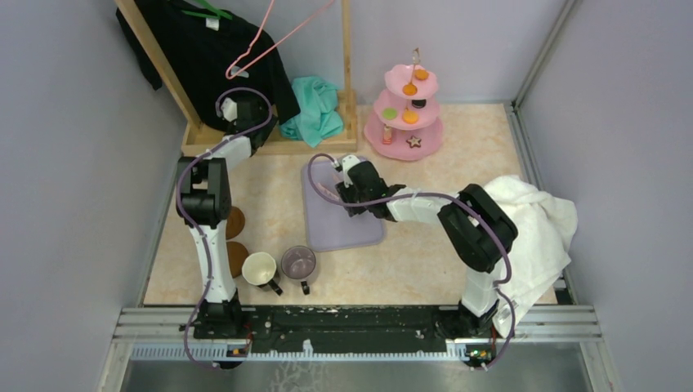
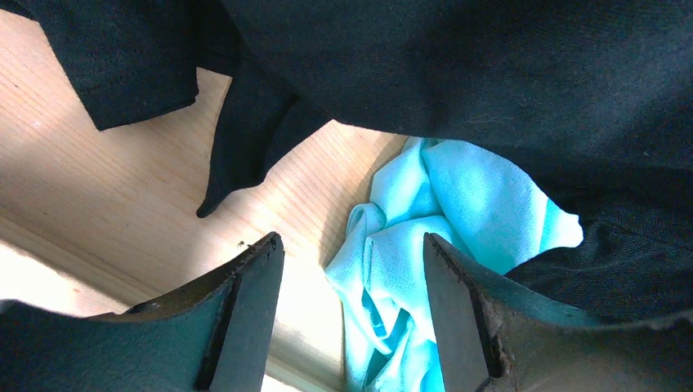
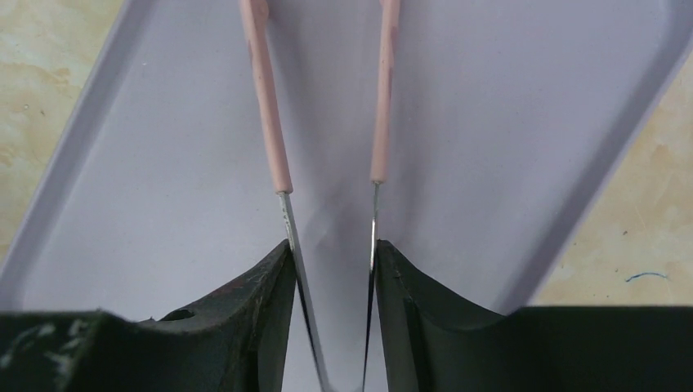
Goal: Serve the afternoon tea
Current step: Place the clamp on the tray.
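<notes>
Right tool [image 3: 333, 249], tongs [image 3: 268, 122] (tips apart) over tray [image 3: 507, 122], inside its rims

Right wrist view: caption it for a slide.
Right gripper holding pink-tipped metal tongs over a lavender rectangular tray.

two mugs [image 1: 260, 268], two coasters [image 1: 236, 222], one pink stand [image 1: 431, 131] — one lilac tray [image 1: 364, 233], one white towel [image 1: 539, 229].

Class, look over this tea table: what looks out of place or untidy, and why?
The white towel lies crumpled over the table's right edge, and the teal cloth sits bunched on the wooden rack base under a black garment; neither is folded.
</notes>
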You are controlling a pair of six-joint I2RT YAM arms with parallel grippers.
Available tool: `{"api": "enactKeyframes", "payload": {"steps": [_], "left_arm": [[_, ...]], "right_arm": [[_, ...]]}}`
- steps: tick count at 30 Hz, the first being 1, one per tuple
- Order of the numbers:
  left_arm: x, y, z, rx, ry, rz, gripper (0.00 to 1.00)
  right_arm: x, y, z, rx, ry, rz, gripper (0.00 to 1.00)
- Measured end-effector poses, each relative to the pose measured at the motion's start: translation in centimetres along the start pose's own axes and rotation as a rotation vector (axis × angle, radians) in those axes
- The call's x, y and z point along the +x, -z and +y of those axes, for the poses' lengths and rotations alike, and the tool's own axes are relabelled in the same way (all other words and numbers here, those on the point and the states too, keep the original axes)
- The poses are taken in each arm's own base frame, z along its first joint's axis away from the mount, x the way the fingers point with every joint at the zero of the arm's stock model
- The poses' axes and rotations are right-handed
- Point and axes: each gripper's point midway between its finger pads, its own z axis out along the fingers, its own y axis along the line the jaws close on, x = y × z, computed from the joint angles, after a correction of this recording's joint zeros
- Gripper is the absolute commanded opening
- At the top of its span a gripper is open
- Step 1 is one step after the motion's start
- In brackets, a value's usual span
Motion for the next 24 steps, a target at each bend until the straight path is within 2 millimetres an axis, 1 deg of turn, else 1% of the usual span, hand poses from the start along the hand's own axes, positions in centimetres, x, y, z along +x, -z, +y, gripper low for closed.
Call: {"api": "enactKeyframes", "payload": {"steps": [7, 11, 14, 17, 20, 22, 24], "left_arm": [[0.0, 0.0, 0.0, 0.0, 0.0, 0.0, 0.69], [0.0, 0.0, 0.0, 0.0, 0.0, 0.0, 0.69], [-0.1, 0.0, -0.1, 0.001, -0.001, -0.001, 0.7], [-0.1, 0.0, -0.2, 0.002, 0.0, -0.002, 0.69], [-0.1, 0.0, -0.2, 0.003, 0.0, -0.002, 0.69], [-0.1, 0.0, -0.1, 0.001, -0.001, -0.001, 0.69], [-0.1, 0.0, -0.1, 0.0, -0.001, 0.0, 0.69]], "right_arm": [[-0.9, 0.6, 0.3, -0.007, 0.002, -0.024, 0.43], [-1.3, 1.1, 0.0, 0.008, 0.003, -0.031, 0.44], [-1.7, 2.0, -0.7, 0.047, 0.002, -0.035, 0.44], [-2.6, 3.2, -1.5, 0.098, -0.004, -0.046, 0.43], [-3.4, 3.8, -2.4, 0.139, -0.031, -0.055, 0.42], [-3.1, 3.9, -2.9, 0.161, -0.052, -0.043, 0.41], [-2.3, 4.0, -3.7, 0.186, -0.076, -0.011, 0.41]]}}
